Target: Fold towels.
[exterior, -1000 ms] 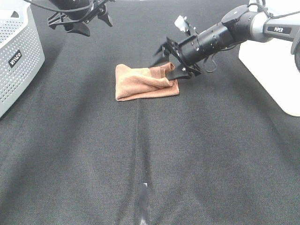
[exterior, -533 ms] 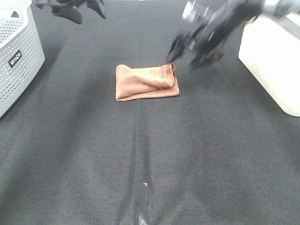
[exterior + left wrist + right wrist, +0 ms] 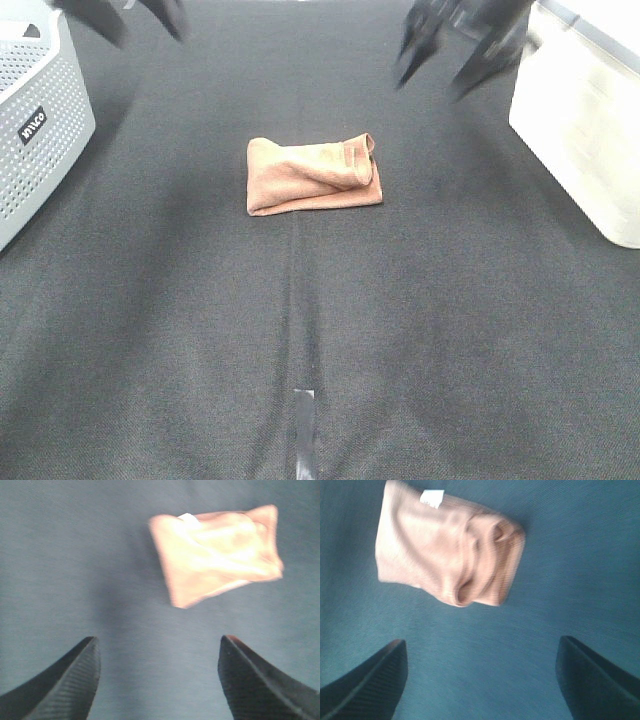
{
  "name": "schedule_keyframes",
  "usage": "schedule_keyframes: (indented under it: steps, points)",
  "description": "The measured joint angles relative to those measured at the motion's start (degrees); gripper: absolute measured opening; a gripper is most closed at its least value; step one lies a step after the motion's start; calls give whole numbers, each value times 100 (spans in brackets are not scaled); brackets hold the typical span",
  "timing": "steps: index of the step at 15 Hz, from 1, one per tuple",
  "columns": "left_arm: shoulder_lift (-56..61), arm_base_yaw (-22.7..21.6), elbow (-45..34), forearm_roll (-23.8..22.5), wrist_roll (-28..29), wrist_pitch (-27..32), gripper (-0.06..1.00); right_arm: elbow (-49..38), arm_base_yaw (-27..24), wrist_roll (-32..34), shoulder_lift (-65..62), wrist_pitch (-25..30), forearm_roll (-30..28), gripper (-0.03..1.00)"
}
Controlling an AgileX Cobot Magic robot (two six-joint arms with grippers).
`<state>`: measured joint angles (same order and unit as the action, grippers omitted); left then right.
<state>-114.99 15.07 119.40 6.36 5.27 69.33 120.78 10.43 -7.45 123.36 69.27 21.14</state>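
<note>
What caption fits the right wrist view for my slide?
Open right end effector hovering above the folded reddish-brown towel, white tag showing, on dark cloth.

Reddish-brown towel (image 3: 313,177), folded, rumpled bundle, lying flat mid-table, white tag (image 3: 432,498)

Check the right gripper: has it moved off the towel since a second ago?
Yes. The right gripper has pulled up and away from the folded towel, toward the table's far edge beside the white bin, jaws open.

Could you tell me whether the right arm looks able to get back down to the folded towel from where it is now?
Probably yes: the right gripper is open and empty above the cloth, and nothing lies between it and the towel.
</note>
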Motion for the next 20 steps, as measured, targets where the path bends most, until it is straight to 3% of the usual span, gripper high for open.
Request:
schedule_keyframes:
  steps: [3,7,13,17,20]
  points:
    - [934,149,-796,-275,-11,6,64,-894,0,52,-1112,0,-424,77]
    - [2951,160,-3231,-361,-6,23,64,-3071,0,52,-3117,6,-968,77]
    - [6366,160,-6440,-286,-6,34,64,-6600,0,52,-6583,-23,-1008,77]
    - [8692,160,-7735,-252,-201,40,64,-8119,0,40,-8738,-29,-1071,77]
    - [10279,160,-8486,-126,-579,17,64,-8795,0,-74,-10290,-172,-1255,77]
